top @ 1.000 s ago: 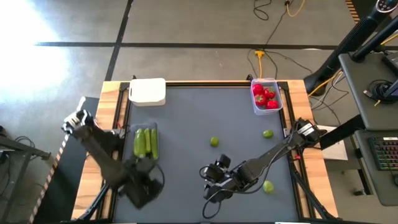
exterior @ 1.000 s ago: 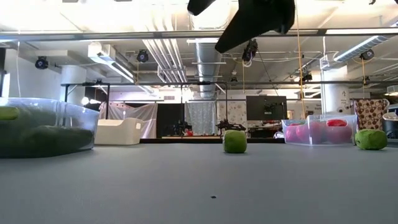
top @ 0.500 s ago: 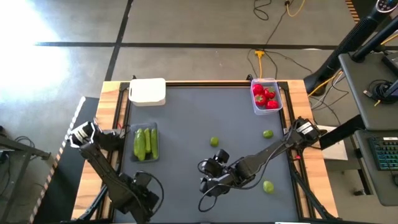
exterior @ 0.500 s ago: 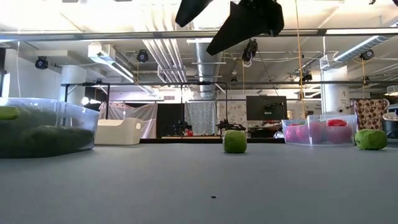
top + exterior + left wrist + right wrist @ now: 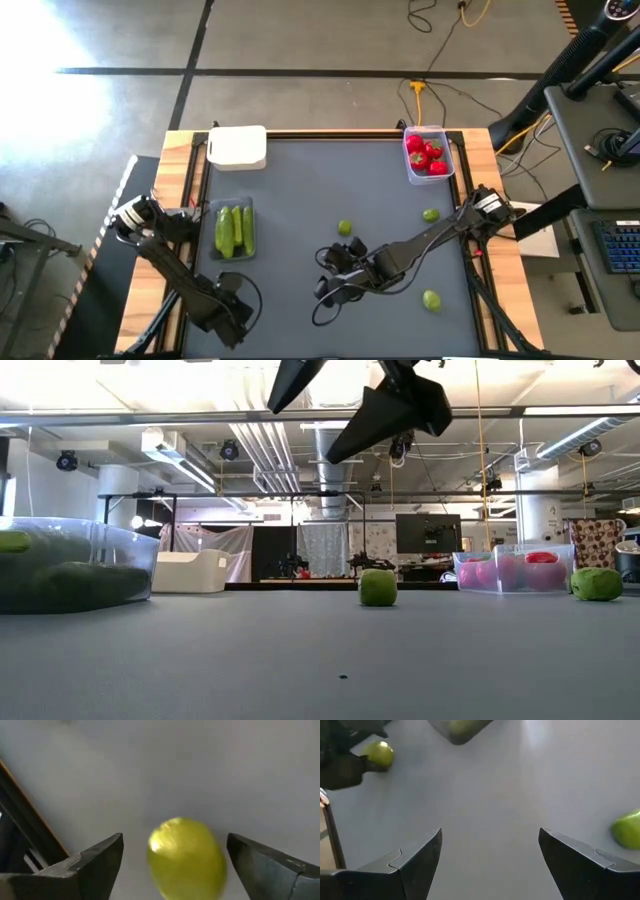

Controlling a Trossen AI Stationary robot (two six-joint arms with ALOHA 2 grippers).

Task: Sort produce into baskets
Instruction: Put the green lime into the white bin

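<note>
At the lower left of the high view the left gripper point(image 5: 232, 312) hangs near the front edge of the grey table point(image 5: 310, 190), fingers spread wide, and its wrist view shows a yellow-green ball point(image 5: 186, 858) lying between them without touching either. Just above it in the frame sits the clear tub point(image 5: 234, 229) holding green pods point(image 5: 235, 228), and the white tub point(image 5: 238, 147) stands at the upper-left corner against the back edge. The middle of the mat is open room, with one ball point(image 5: 344, 228) lying alone at centre. Below it, at lower centre, the right gripper point(image 5: 330, 286) hovers off the surface, fingers also spread and holding nothing; that centre ball is near it, just above and to its right. Further right, a second ball point(image 5: 430, 214) lies by the right edge and a third point(image 5: 432, 299) near the lower right. At the upper right a tub point(image 5: 428, 154) holds the red pieces point(image 5: 425, 154). In the low view, pipes and lights show across the ceiling beyond the table.
</note>
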